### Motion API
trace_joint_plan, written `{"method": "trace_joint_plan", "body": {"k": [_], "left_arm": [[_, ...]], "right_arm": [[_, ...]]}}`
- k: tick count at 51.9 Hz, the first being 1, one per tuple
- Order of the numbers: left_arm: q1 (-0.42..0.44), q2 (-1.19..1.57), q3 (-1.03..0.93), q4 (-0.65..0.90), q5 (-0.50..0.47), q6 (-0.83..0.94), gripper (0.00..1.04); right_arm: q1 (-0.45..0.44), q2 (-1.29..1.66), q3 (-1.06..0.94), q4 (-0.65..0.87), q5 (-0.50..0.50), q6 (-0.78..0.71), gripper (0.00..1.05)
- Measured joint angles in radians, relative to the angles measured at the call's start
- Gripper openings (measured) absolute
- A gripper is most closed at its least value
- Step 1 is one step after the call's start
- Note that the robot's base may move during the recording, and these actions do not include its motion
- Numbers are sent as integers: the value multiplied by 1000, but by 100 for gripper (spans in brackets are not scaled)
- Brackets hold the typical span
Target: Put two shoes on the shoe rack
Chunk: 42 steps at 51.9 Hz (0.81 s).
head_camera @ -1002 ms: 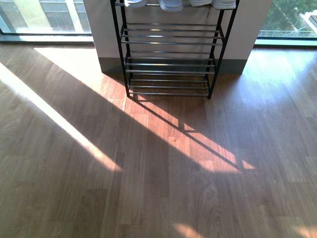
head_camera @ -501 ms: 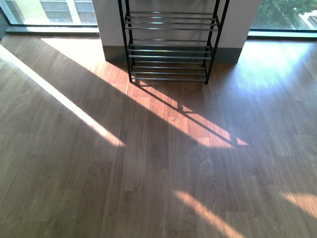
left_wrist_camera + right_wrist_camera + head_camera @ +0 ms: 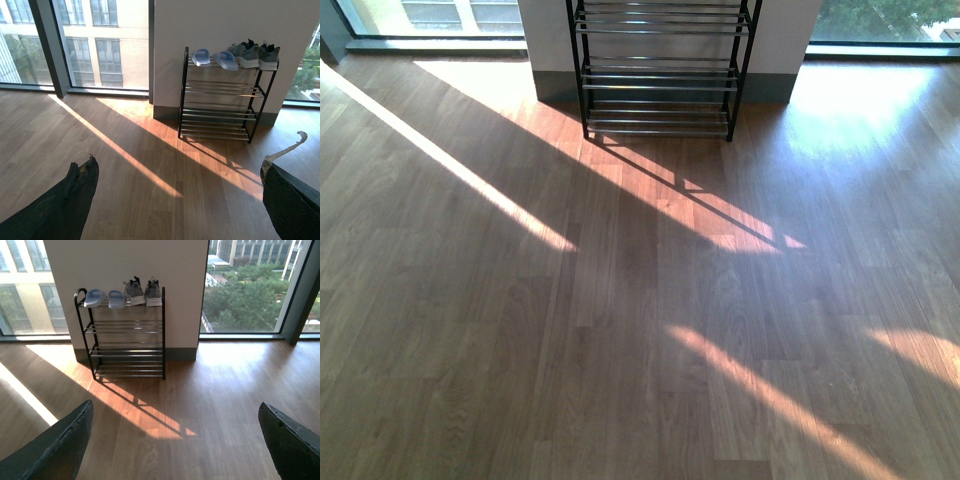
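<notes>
The two shoes, grey sneakers with white soles, stand side by side on the top tier of the shoe rack against the white wall. In the left wrist view they are at the tier's far end, one shoe beside the other. The right wrist view shows the same shoes on the shoe rack. In the front view only the shoe rack's lower tiers show; the shoes are out of frame. My left gripper and right gripper are both open, empty, well back over bare floor.
A pair of light blue slippers shares the top tier, also seen as slippers in the right wrist view. Floor-to-ceiling windows flank the white wall. Sunlit stripes cross the wooden floor.
In the front view the rack has slid up and shrunk. Its top tier with the footwear has left the frame, and more floor shows in front.
</notes>
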Motion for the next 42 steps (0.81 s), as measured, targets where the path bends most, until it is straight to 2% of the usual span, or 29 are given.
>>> {"method": "trace_joint_plan", "body": {"k": [42], "left_arm": [[0, 0, 0, 0, 0, 0, 95]], "right_arm": [[0, 0, 0, 0, -1, 0, 96]]}}
